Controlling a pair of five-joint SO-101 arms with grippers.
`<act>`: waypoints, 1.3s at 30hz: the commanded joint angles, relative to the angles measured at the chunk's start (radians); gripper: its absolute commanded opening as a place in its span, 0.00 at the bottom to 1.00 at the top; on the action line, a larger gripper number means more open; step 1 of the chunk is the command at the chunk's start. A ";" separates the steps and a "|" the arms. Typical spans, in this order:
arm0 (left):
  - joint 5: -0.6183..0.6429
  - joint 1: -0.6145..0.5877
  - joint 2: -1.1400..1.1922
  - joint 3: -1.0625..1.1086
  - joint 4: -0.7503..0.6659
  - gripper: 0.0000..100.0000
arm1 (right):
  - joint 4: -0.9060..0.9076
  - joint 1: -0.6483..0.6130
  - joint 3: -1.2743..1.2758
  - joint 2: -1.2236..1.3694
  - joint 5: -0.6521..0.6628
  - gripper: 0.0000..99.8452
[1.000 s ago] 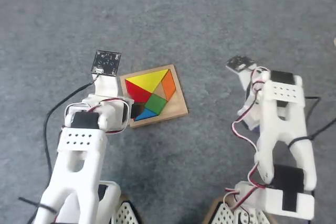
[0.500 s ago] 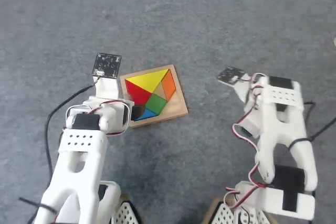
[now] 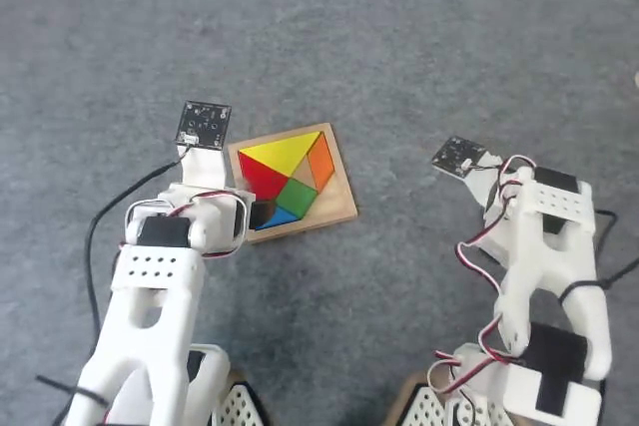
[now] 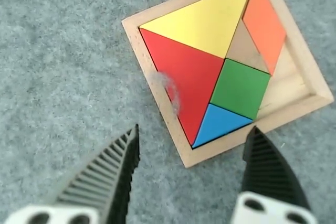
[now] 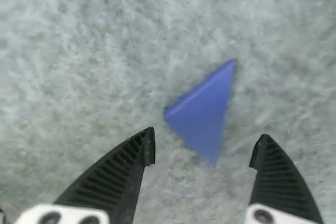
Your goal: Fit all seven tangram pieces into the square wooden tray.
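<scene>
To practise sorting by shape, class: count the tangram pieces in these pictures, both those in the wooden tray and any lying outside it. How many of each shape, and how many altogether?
Triangles: 5 - yellow triangle, red triangle, light blue triangle, tan triangle, violet-blue triangle
Squares: 1 - green square
Parallelograms: 1 - orange parallelogram
Total: 7

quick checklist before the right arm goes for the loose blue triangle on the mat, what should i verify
1. Right jaws open: ok, spread wide.
2. Loose triangle lined up between them: ok, flat on the grey mat.
3. Room in the tray: ok, one bare gap at a corner, beside the orange piece and green piece.
4. Six pieces already in the tray lie flat: ok.
5. Left jaws clear of that gap: ok, open by a different corner.
6. Triangle turned to match the gap: cannot tell.
</scene>
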 commanded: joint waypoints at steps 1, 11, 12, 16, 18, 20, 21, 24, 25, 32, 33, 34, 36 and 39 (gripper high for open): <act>0.005 -0.006 -0.035 -0.007 -0.023 0.31 | -0.028 0.008 -0.009 0.019 -0.003 0.30; 0.008 -0.002 -0.035 -0.007 -0.023 0.31 | -0.068 0.002 -0.038 0.177 -0.068 0.30; 0.008 -0.002 -0.035 -0.007 -0.023 0.31 | -0.068 -0.005 -0.048 0.180 -0.077 0.30; 0.009 -0.002 -0.037 -0.008 -0.020 0.31 | -0.061 -0.035 -0.048 0.182 -0.089 0.26; 0.009 -0.003 -0.037 -0.008 -0.018 0.31 | -0.061 -0.039 -0.048 0.182 -0.107 0.17; 0.009 -0.003 -0.037 -0.008 -0.018 0.31 | -0.061 -0.039 -0.048 0.182 -0.123 0.08; 0.009 -0.002 -0.037 -0.008 -0.018 0.31 | -0.061 -0.041 -0.048 0.182 -0.126 0.05; 0.008 -0.002 -0.037 -0.008 -0.018 0.31 | -0.061 -0.042 -0.048 0.182 -0.144 0.05; 0.008 -0.002 -0.037 -0.008 -0.018 0.31 | -0.061 -0.047 -0.048 0.182 -0.150 0.07; 0.008 0.000 -0.037 -0.007 -0.021 0.31 | -0.061 -0.128 -0.055 0.128 -0.232 0.08; 0.008 0.000 -0.037 -0.007 -0.020 0.31 | -0.061 -0.151 -0.055 0.110 -0.245 0.08; 0.008 0.000 -0.037 -0.007 -0.020 0.31 | -0.061 -0.179 -0.055 0.093 -0.259 0.07; 0.006 0.000 -0.037 -0.007 -0.020 0.31 | -0.061 -0.255 -0.055 0.070 -0.276 0.08; 0.006 0.000 -0.037 -0.007 -0.018 0.31 | -0.068 -0.389 -0.057 0.065 -0.307 0.08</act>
